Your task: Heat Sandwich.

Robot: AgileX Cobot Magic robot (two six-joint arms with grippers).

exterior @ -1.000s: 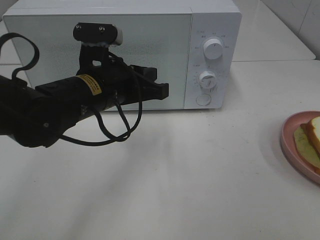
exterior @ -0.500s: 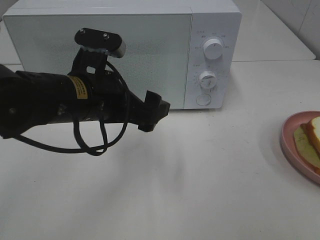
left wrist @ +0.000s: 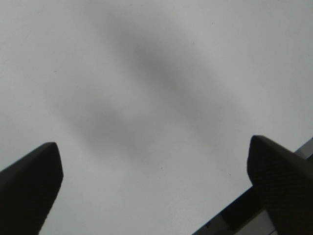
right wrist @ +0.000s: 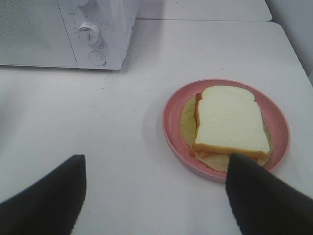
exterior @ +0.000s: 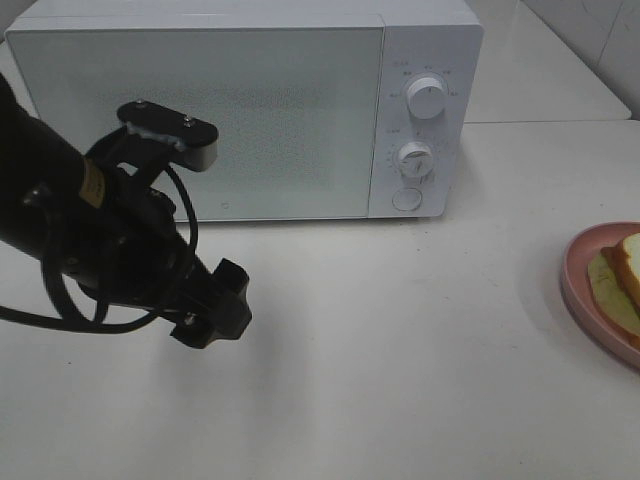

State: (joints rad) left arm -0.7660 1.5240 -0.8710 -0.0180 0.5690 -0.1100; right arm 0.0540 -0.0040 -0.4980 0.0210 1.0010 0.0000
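So the sandwich (right wrist: 230, 122) is sitting on its pink plate (right wrist: 171, 110) way over at the right end of the white surface (exterior: 400, 350), off to the right of the microwave (exterior: 250, 100) and a bit nearer the front than it, with the door shut. From the high camera you only catch the edge of the plate poking into the picture. The right gripper (right wrist: 156, 196) is clearly the one for this job: in its own camera the sandwich lies right ahead of it, slightly toward one of the two dark tips, jaws spread wide with nothing between them. The bread looks roughly square, with the longer run going across the jaws' line rather than along it, so I'd guess it either goes for the plate rim or has to turn a bit. The left gripper (exterior: 210, 305) is way over on the other side, low over bare surface in front of the microwave door, jaws as wide as they go and empty, well apart from the plate. My bet is that one handles the door while the right brings the food, but that's just me reading the layout.
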